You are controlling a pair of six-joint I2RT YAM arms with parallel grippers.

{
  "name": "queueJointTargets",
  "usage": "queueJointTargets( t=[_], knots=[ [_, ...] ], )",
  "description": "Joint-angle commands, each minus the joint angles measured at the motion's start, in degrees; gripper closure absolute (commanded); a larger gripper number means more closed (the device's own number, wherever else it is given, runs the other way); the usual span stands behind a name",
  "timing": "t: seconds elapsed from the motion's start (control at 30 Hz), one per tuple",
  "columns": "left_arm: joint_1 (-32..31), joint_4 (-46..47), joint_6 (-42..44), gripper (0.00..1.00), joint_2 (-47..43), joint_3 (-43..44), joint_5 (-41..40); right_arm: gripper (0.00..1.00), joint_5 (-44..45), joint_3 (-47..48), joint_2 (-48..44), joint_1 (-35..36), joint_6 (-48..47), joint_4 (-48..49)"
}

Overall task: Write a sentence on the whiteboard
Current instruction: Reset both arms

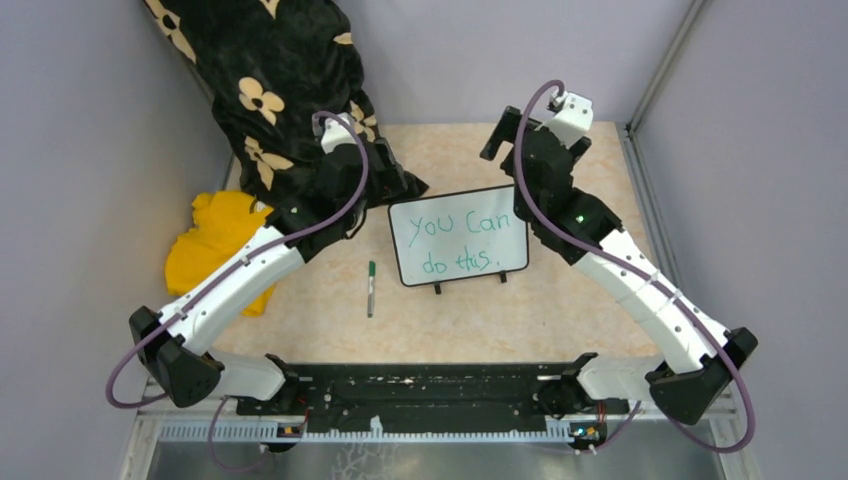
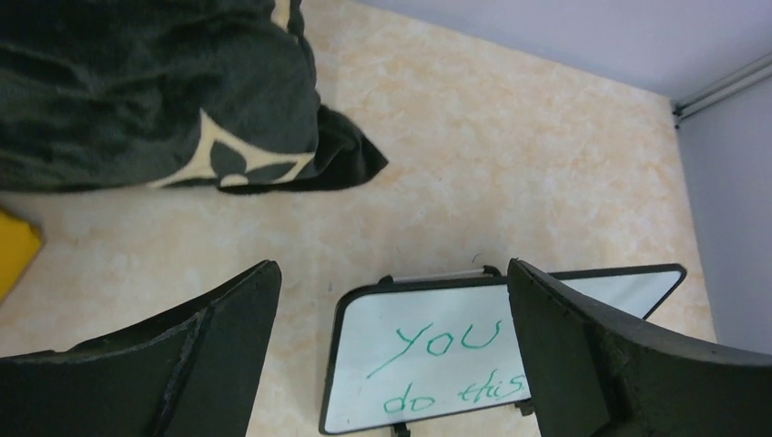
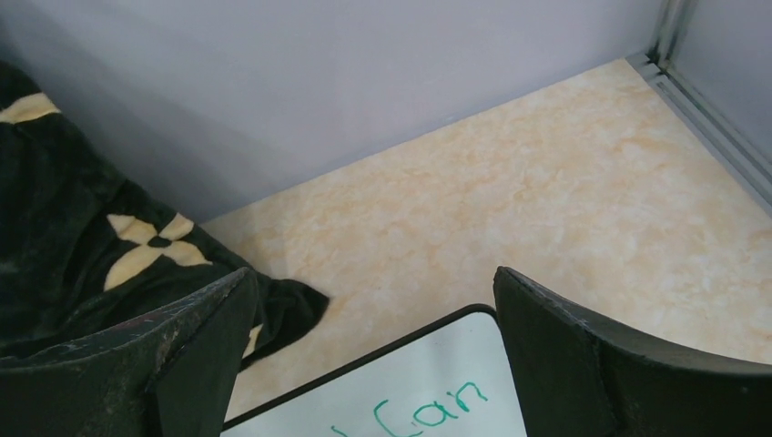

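Beige tabletop [image 1: 450, 312], black-framed whiteboard [image 1: 510, 250], green sentence [image 1: 460, 240]

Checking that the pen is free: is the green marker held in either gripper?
No, the green marker lies on the table beside the whiteboard, while the left gripper and right gripper stand open and empty.

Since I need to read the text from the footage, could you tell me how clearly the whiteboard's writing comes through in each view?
Top external: whiteboard evenly lit, no glare, the whole green sentence legible. Left wrist: sharp, but a finger of the left gripper hides both line ends. Right wrist: only "can" shows, at the bottom edge.
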Motion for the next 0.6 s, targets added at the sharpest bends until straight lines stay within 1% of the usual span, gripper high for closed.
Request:
queueJointTargets(
  t=[0.0, 0.07, 0.13, 0.17, 0.2, 0.3, 0.33, 0.37, 0.43, 0.47, 0.53, 0.57],
  knots=[
    [-2.87, -9.51, -10.78, 0.01, 0.63, 2.75, -6.82, 0.01, 7.19, 3.11, 0.55, -0.18, 7.09, -1.5],
    [-3.1, -10.59, -11.28, 0.01, 0.82, 3.42, -4.51, 0.01, 7.86, 0.53, -1.16, -0.2, 10.61, 0.28],
    [-3.1, -12.75, -11.34, 0.01, 1.38, 5.19, -2.56, 0.01, 9.41, -4.42, -4.63, -0.16, 16.76, 3.35],
    [-3.15, -13.49, -10.17, 0.01, 1.77, 6.25, -1.72, 0.01, 9.62, -7.38, -6.61, -0.23, 17.96, 5.76],
    [-3.07, -14.21, -8.52, 0.01, 2.29, 7.57, -0.6, 0.01, 8.92, -10.51, -8.48, -0.16, 16.71, 8.22],
    [-3.06, -14.39, 0.09, 0.01, 3.58, 10.23, 3.61, 0.01, 3.17, -13.95, -12.74, -0.15, 10.28, 12.34],
    [-3.04, -13.47, 7.4, 0.01, 3.76, 10.45, 6.76, 0.01, -0.03, -14.45, -13.8, -0.21, 5.51, 13.39],
    [-3.04, -12.63, 11.11, 0.01, 3.67, 10.09, 9.73, 0.01, -2.34, -14.56, -14.46, -0.16, 3.18, 13.54],
    [-3.04, -10.15, 14.2, 0.01, 2.29, 7.74, 12.44, 0.01, -4.59, -13.35, -14.78, -0.15, 1.0, 10.55],
    [-3.04, -7.73, 15.8, 0.01, 0.95, 5.55, 13.61, 0.01, -4.3, -12.61, -14.57, -0.21, -0.4, 9.05],
    [-3.04, -2.35, 16.37, 0.01, -2.57, 0.35, 13.42, 0.01, -4.37, -10.85, -13.8, -0.23, -4.84, 6.92],
    [-3.04, 0.05, 16.41, 0.01, -4.27, -1.97, 13.37, 0.06, -5.49, -9.75, -13.21, -0.16, -7.53, 5.47]
  ],
)
